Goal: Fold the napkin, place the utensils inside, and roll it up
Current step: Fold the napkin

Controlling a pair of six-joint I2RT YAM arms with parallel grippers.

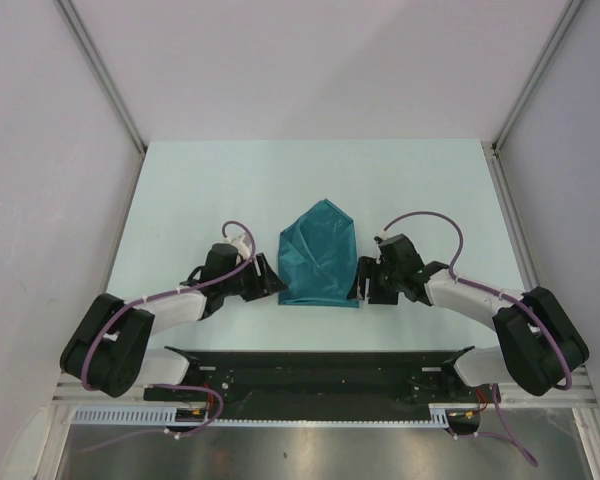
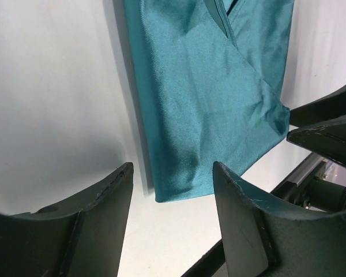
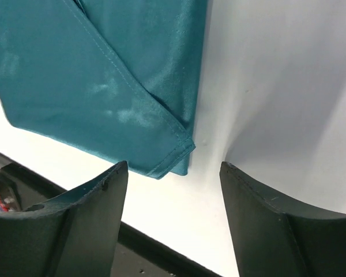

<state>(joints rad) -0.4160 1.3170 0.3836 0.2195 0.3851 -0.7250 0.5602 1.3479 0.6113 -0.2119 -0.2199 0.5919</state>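
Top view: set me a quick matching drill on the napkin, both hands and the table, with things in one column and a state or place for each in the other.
1 napkin
2 left hand
3 right hand
4 table

a pale, under the cloth
b open, beside the cloth's left edge
c teal, folded, pointed at the far end
d open, by the cloth's right near corner

Pairs: 1-c, 2-b, 3-d, 4-a
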